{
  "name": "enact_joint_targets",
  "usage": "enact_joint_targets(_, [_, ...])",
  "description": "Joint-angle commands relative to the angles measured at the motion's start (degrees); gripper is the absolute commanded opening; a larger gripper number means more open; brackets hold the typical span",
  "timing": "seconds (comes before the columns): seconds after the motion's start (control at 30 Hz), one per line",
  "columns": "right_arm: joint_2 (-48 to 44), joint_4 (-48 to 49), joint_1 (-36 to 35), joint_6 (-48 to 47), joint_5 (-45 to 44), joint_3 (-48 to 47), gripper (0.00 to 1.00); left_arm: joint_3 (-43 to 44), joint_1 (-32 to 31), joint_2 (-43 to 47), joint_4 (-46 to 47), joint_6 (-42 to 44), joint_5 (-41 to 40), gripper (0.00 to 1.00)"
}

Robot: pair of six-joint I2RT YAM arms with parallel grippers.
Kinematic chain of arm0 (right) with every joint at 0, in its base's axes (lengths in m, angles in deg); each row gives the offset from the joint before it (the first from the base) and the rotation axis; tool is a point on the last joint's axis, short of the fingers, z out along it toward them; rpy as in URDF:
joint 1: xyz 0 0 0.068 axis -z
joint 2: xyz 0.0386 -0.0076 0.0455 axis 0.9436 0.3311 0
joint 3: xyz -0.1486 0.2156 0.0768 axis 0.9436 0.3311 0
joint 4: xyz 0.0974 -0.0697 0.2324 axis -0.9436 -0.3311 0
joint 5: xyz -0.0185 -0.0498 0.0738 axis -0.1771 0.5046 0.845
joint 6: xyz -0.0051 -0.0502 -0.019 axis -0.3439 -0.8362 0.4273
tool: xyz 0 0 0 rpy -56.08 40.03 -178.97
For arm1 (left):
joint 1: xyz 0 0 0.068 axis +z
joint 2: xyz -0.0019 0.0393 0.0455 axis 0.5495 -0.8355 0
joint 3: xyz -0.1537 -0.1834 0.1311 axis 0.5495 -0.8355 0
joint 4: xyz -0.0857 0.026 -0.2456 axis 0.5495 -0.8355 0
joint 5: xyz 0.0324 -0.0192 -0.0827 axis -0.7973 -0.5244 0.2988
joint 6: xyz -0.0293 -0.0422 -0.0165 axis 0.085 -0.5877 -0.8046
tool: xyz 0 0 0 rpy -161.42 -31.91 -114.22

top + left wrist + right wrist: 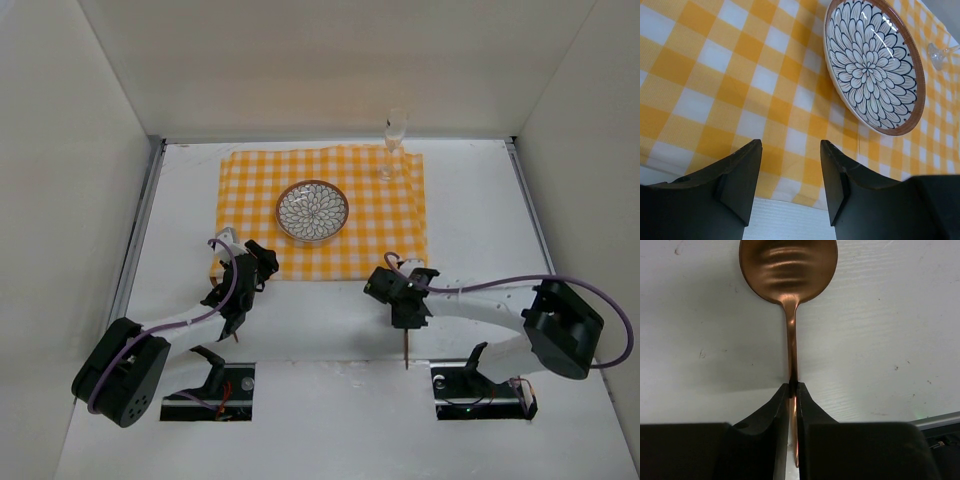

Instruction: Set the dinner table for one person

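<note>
On the white dinner table (480,220) lies a yellow-and-white checked cloth (380,230) with a flower-patterned plate (312,212) at its middle and a stemmed glass (393,145) at its far right corner. My right gripper (793,386) is shut on the thin handle of a copper spoon (788,270), whose bowl lies ahead of the fingers on the bare tabletop. From above, that gripper (403,310) sits just near of the cloth, and the spoon's handle (406,350) sticks out toward the arm bases. My left gripper (790,145) stands open and empty over the cloth's near edge (790,195), by the plate (874,65).
White walls enclose the table on three sides. Two arm base plates (210,392) (480,392) sit at the near edge. The glass's foot (939,54) shows at the right edge of the left wrist view.
</note>
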Motion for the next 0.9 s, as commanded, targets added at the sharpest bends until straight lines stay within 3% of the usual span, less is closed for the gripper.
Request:
enact_joint_targets(0.0, [-0.83, -0.22, -0.13, -0.37, -0.56, -2.37, 0.12, 0.56, 0.45, 1.29, 2.34, -0.57, -0.15, 0.48])
enact_joint_targets(0.3, [-6.11, -4.63, 1.88, -5.18, -7.41, -10.79, 0.11, 0.73, 0.36, 1.20, 2.34, -0.57, -0.15, 0.48])
enact_joint_targets(0.47, [-1.47, 8.35, 9.96, -17.56, -9.00, -16.07, 0.11, 0.65, 0.45, 1.46, 2.34, -0.57, -0.15, 0.48])
enact_joint_targets(0.67, [10.39, 23.31, 18.49, -29.79, -6.28, -25.20, 0.12, 0.73, 0.36, 1.29, 2.34, -0.30, -0.15, 0.48])
enact_joint_targets(0.87, [21.12, 28.16, 24.48, -35.34, -3.12, -34.87, 0.12, 0.65, 0.63, 1.64, 2.34, -0.21, -0.24, 0.48])
